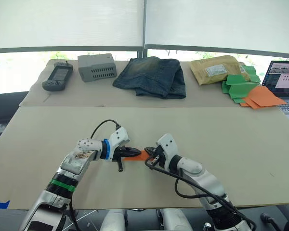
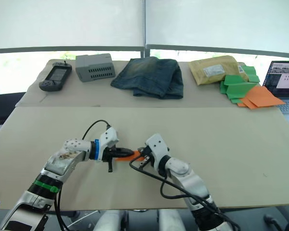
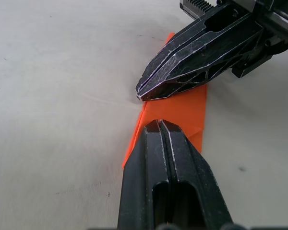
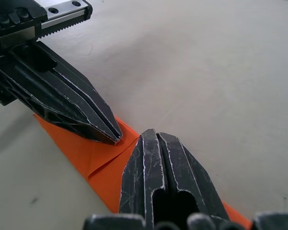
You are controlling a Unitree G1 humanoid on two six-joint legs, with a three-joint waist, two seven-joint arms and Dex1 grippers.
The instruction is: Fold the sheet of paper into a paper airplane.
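The sheet of paper point(image 1: 142, 155) lies flat on the table as a narrow orange folded strip with a pointed end, between my two arms. My left gripper point(image 1: 134, 152) is shut, its tips pressed down on one end of the paper point(image 3: 182, 108). Facing it from the other side, my right gripper point(image 1: 149, 154) is also shut, tips down on the same strip point(image 4: 81, 148). The two sets of tips nearly meet: in the left wrist view my left gripper point(image 3: 158, 123) sits just short of the right gripper point(image 3: 141, 93). A diagonal fold edge shows between them.
Along the far side of the table lie a handheld device point(image 1: 58, 77), a grey box point(image 1: 97, 67), folded jeans point(image 1: 151, 77), a padded envelope point(image 1: 214, 70), a pile of green and orange papers point(image 1: 248, 89) and a laptop point(image 1: 284, 84). The table point(image 1: 241, 144) is covered in tan board.
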